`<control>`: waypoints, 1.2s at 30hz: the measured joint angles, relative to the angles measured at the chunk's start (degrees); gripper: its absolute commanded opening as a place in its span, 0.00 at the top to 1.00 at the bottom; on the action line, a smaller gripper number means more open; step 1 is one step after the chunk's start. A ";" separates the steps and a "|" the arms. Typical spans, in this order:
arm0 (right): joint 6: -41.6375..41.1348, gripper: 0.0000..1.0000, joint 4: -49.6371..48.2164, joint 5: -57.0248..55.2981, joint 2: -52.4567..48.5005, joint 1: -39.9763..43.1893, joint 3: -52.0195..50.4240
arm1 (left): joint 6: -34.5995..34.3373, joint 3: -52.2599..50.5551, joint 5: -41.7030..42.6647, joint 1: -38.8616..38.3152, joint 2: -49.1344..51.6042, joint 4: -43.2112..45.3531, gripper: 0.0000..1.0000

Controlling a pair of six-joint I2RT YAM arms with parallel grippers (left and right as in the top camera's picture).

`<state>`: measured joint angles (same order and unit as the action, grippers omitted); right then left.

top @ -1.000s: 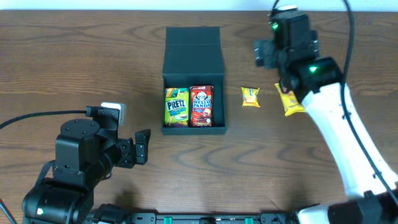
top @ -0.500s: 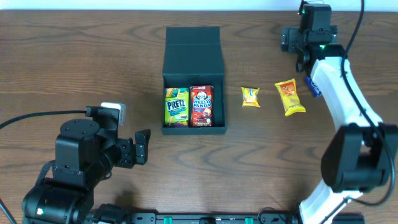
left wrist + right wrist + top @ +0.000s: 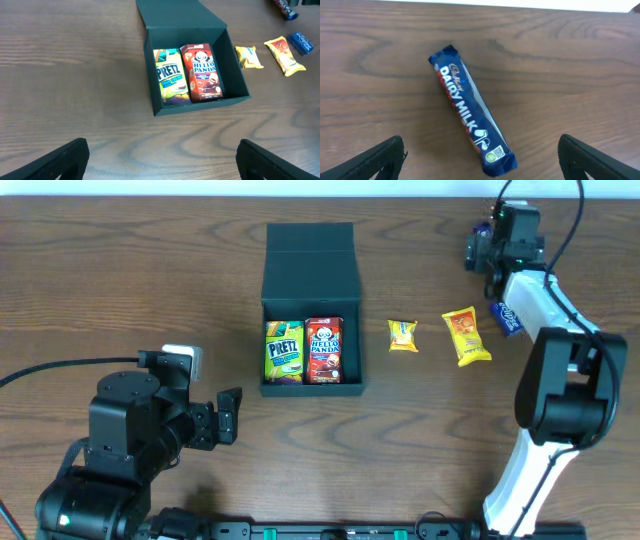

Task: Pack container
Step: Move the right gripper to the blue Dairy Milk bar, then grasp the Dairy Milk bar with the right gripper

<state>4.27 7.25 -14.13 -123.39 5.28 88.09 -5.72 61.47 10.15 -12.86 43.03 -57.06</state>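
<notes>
Plainly, our right gripper [image 3: 480,150] hung wide open and empty over the glossy blue Dairy Milk chocolate bar [image 3: 470,122], whose long axis ran aslant beneath it; the matte black square container [image 3: 310,270] lay well to its left, nearer our open, empty left gripper [image 3: 162,150].

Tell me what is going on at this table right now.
A two-armed robot is packing snacks into the black container, whose lid is open. A Pretz pack and a Hello Panda box already lie inside, side by side. The right arm's fingers hover open over a Dairy Milk bar, not gripping it. A yellow packet, an orange packet and a blue packet wait to the container's right. The left arm's fingers are open, holding nothing.
</notes>
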 measured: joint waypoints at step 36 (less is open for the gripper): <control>-2.25 0.78 -3.43 4.68 -8.24 3.23 0.11 | -0.02 0.00 0.02 0.00 0.00 0.00 0.05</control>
<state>2.02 3.81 -9.45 -131.63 8.51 88.20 -5.74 61.47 10.17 -12.86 43.03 -57.06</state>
